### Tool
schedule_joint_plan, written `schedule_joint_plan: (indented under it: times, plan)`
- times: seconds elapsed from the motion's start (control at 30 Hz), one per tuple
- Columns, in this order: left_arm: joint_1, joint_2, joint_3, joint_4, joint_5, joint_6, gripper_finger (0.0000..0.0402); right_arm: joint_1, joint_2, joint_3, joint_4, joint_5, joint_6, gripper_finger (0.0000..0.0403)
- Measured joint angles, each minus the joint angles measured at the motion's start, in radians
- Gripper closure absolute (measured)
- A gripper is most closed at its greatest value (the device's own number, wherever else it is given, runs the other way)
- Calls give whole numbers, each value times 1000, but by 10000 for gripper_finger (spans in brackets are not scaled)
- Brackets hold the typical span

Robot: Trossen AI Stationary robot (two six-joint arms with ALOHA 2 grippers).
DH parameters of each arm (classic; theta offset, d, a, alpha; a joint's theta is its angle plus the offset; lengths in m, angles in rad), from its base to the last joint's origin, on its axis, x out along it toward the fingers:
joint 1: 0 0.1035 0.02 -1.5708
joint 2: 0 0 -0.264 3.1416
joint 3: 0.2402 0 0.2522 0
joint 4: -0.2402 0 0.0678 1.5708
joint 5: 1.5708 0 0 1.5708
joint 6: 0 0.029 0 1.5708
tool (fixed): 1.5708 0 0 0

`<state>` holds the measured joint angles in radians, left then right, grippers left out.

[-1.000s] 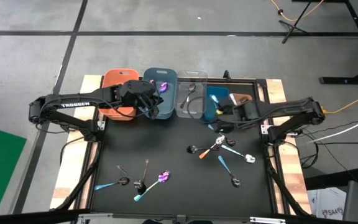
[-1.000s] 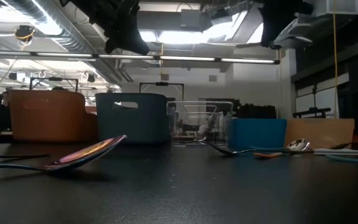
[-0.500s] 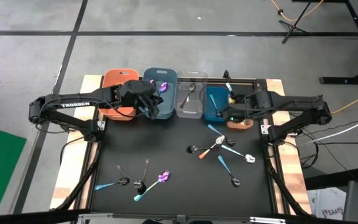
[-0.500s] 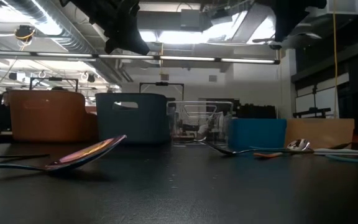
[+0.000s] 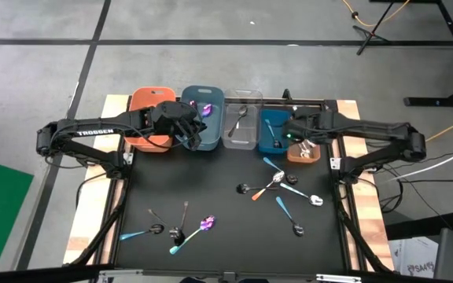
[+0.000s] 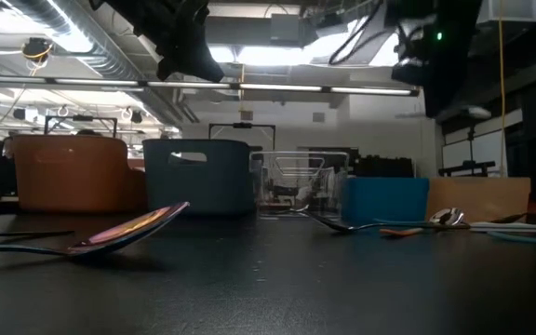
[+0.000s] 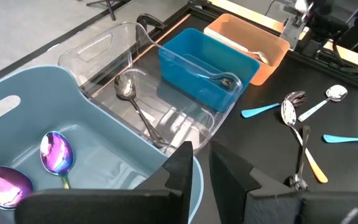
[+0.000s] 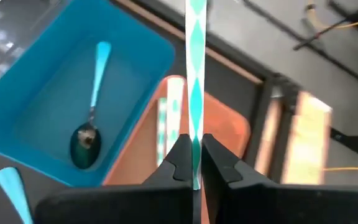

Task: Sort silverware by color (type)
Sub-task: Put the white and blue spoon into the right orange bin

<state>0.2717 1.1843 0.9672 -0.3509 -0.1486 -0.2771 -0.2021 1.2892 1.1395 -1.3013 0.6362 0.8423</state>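
My right gripper (image 8: 194, 163) hovers over the brown bin (image 8: 229, 134), next to the blue bin (image 8: 55, 74), shut on a slim utensil with a teal-and-white patterned handle (image 8: 195, 68). A like-patterned utensil (image 8: 169, 118) lies in the brown bin. A blue-handled spoon (image 8: 92, 118) lies in the blue bin. My left gripper (image 7: 202, 165) hangs above the grey-blue bin (image 7: 17, 106), slightly open with nothing between its fingers. Two purple spoons (image 7: 56, 152) lie in that bin. A silver spoon (image 7: 129, 93) lies in the clear bin (image 7: 98, 46). My right gripper pinches the patterned handle (image 8: 195, 140) between its two fingers, which slant down from above. The fingers lie along the utensil. Its free length runs straight out past the fingertips, lifted clear above the brown bin. The fingers hide the held end.
The bins stand in a row along the far edge, with an orange bin (image 5: 144, 96) at the left end. Loose silverware lies on the black mat in a right cluster (image 5: 278, 189) and a near-left cluster (image 5: 175, 228). In the low view a purple spoon (image 6: 128, 228) lies close by.
My right gripper, still shut on the patterned utensil, has swung from over the blue bin toward the table's right side, to above the brown bin. It has sunk a little and tipped further down.
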Motion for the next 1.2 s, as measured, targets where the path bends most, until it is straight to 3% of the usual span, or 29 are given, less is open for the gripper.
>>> schedule_joint_plan:
  times: [0.27,0.57,1.2]
  plan:
    - [0,0,0,0,0,0,354,-129,-37,-226,338,-141,-223,402]
    - [0,0,0,0,0,0,354,-214,-37,-393,531,-188,-274,402]
    - [0,0,0,0,0,0,354,-211,-37,-468,583,-229,-271,393]
